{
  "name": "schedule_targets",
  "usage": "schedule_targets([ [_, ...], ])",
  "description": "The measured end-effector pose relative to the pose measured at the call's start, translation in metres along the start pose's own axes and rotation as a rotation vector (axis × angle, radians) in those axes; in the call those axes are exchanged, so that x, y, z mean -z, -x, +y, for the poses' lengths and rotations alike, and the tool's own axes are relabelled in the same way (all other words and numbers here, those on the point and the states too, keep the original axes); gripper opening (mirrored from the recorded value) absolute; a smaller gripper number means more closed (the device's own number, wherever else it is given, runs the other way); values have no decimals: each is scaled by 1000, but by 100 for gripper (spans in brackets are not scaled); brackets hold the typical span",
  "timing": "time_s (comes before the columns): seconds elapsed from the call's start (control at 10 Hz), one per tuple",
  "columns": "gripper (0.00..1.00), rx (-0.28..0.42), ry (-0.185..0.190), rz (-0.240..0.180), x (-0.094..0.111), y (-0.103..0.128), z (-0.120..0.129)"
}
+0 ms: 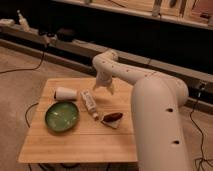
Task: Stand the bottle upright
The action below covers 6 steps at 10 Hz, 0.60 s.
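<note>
The bottle (89, 103) is slim and whitish with a pale label. It lies on its side near the middle of the wooden table (80, 140), its narrow capped neck pointing toward the front right. My gripper (102, 89) hangs from the white arm just behind and to the right of the bottle, a little above the table top. It holds nothing that I can see.
A plain white cup (65, 93) lies on its side left of the bottle. A green plate (62, 117) sits at the front left. A dark brown item on a pale wrapper (112, 118) lies right of the bottle's neck. A white spray bottle (21, 20) stands far back left.
</note>
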Motion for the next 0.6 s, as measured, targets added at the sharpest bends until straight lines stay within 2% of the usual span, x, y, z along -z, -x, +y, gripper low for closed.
schedule_targets([
  [0.2,71,176,-27,-12,7,21,-35],
  [0.3,71,295,-37,-21,11,36,-54],
  [0.4,71,398,-31,-37,10,49,-64],
  [0.6,71,526,-2,-56,5,63,-74],
])
